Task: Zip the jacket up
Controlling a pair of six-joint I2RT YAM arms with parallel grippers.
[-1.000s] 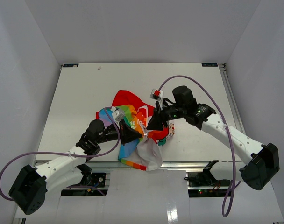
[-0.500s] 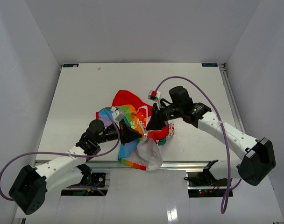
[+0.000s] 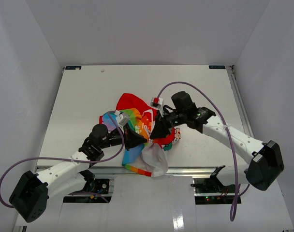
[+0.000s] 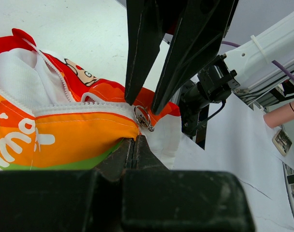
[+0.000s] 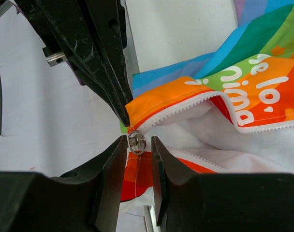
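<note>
Evidently the jacket [image 3: 137,129] is unzipped, left gripper [image 4: 136,138] clamped on its fabric just beside the zipper pull [image 4: 143,118], right gripper [image 5: 137,139] narrowly open astride that pull, gripping nothing.

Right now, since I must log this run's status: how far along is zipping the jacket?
Done: the left fingers pinch the jacket hem beside the zipper pull. In hand: the right fingers straddle the pull, not closed on it. Left: the zipper teeth lie apart; all the zipping remains.
</note>
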